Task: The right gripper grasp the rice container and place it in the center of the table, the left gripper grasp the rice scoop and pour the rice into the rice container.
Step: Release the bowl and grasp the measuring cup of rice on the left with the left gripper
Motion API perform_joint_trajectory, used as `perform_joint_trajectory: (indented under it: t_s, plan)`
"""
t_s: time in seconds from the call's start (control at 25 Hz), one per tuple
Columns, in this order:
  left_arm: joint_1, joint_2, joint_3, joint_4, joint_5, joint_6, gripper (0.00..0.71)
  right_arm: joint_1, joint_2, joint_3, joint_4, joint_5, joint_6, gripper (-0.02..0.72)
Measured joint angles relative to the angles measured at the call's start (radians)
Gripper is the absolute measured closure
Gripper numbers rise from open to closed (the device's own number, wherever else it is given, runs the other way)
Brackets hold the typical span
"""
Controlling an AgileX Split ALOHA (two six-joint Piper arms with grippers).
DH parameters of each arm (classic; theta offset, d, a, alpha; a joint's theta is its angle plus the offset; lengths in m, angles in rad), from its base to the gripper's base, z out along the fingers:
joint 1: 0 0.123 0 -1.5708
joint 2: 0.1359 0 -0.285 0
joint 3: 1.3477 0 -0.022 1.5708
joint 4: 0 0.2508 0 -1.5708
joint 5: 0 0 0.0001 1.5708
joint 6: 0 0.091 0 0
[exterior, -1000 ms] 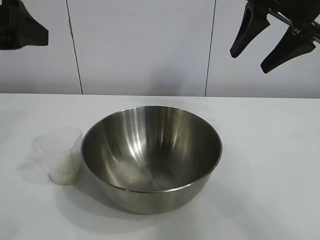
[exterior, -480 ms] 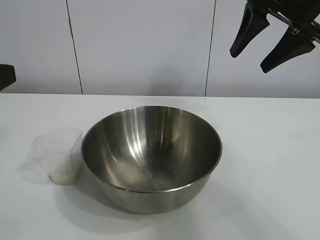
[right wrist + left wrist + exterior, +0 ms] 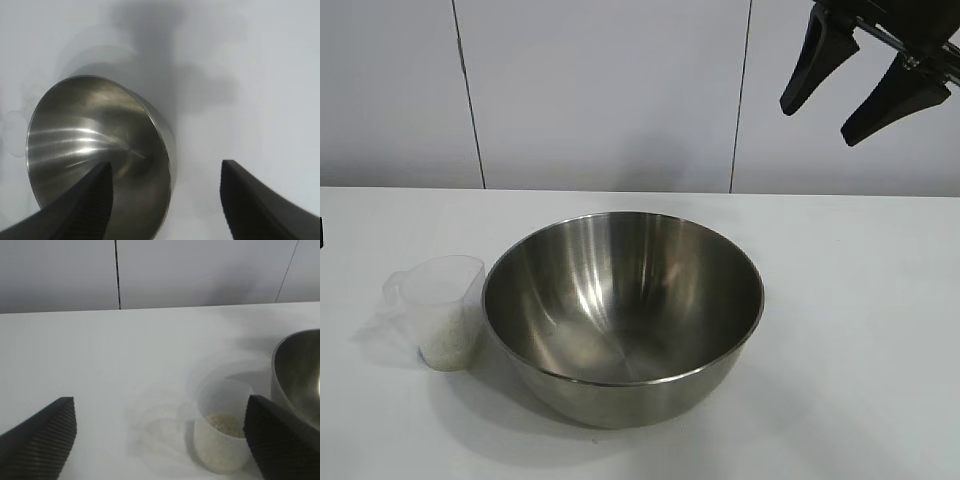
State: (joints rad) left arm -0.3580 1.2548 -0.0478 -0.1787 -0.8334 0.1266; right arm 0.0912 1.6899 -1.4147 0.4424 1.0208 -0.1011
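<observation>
The rice container (image 3: 620, 300), a large shiny steel bowl, stands empty at the middle of the white table (image 3: 860, 300). The rice scoop (image 3: 445, 310), a small translucent cup, stands upright just left of it, with white rice (image 3: 448, 345) in its bottom. My right gripper (image 3: 817, 124) hangs open and empty high above the table's back right; its wrist view looks down on the bowl (image 3: 95, 140). My left gripper (image 3: 160, 440) is open and empty, low over the table to the left of the scoop (image 3: 222, 435). The rice (image 3: 224, 424) and the bowl's side (image 3: 300, 370) show there.
A pale panelled wall (image 3: 610, 90) runs behind the table. White tabletop lies right of the bowl and to the left of the scoop (image 3: 75, 365).
My left gripper has dropped from the upper left corner of the exterior view down along the left edge, now almost out of that view. The right gripper, bowl and scoop have not moved.
</observation>
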Motion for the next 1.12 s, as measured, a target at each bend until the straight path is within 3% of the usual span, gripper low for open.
perform_joint_trajectory:
  t_s: [0.36, 0.44, 0.72, 0.92, 1.12]
  plan:
    - [0.0, 0.062, 0.004, -0.035, 0.022, 0.016, 0.053, 0.0, 0.0, 0.0, 0.0, 0.0, 0.0, 0.27]
    - [0.0, 0.13, 0.004, -0.037, -0.014, 0.013, 0.053, 0.0, 0.0, 0.0, 0.0, 0.0, 0.0, 0.27]
    - [0.0, 0.454, -0.002, 0.025, -0.296, -0.098, 0.053, 0.0, 0.0, 0.0, 0.0, 0.0, 0.0, 0.27]
    - [0.0, 0.648, -0.01, 0.035, -0.307, -0.178, 0.053, 0.0, 0.0, 0.0, 0.0, 0.0, 0.0, 0.27]
    - [0.0, 0.677, -0.038, 0.035, -0.319, -0.191, 0.053, 0.0, 0.0, 0.0, 0.0, -0.003, 0.0, 0.27]
